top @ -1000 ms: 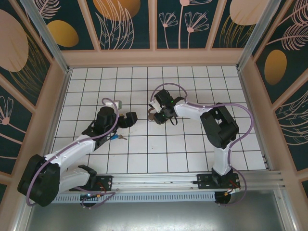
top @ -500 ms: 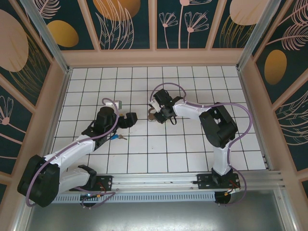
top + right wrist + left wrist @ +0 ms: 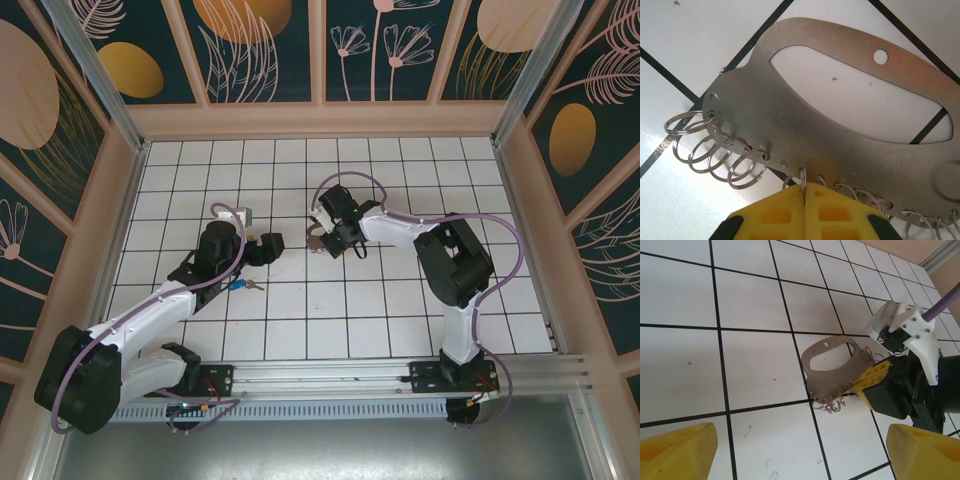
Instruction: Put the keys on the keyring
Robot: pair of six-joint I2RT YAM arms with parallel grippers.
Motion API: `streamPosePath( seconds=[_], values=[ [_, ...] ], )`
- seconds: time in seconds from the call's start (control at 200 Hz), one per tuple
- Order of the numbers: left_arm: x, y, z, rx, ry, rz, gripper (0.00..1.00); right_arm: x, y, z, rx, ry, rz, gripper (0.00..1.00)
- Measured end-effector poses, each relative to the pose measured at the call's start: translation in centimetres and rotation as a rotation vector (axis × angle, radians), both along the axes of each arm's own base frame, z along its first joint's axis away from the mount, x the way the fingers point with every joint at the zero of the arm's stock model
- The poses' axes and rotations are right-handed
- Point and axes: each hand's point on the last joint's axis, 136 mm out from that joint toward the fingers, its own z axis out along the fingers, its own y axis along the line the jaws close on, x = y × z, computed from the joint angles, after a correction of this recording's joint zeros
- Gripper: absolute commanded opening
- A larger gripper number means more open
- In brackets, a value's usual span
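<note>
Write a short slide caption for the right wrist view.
Right hand shut on the ringed edge of the flat metal keyring plate, white tiles behind.

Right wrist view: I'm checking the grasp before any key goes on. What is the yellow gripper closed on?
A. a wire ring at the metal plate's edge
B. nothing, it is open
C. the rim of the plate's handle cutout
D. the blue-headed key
A: the right gripper is shut on a wire ring at the lower edge of the keyring plate.
</note>
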Motion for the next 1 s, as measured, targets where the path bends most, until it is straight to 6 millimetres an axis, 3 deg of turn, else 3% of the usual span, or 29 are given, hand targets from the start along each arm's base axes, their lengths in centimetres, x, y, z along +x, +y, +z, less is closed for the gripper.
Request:
streamPosePath(
  seconds=[0.26, 0.405, 0.566, 0.746, 1.001],
  values=[
    [-0.1, 0.1, -0.1, 0.013, 0.001, -0.002, 0.86, 0.0, 0.0, 0.1, 0.004, -0.001, 0.004, 0.0],
    [-0.2, 0.1, 0.5, 0.013, -0.023, -0.014, 0.83, -0.8, -0.1, 1.3, 0.045, -0.033, 0.036, 0.0],
    [-0.6, -0.4, 2.1, -0.006, -0.068, -0.055, 0.8, -2.1, 0.4, 6.4, 0.179, -0.136, 0.107, 0.0],
    [-1.2, -1.5, 5.1, -0.042, -0.143, -0.14, 0.59, -4.3, 1.8, 13.2, 0.404, -0.27, 0.225, 0.0],
    [-4.2, -3.4, 11.1, -0.135, -0.308, -0.315, 0.41, -9.4, 2.9, 18.5, 0.666, -0.335, 0.426, 0.0]
  ],
)
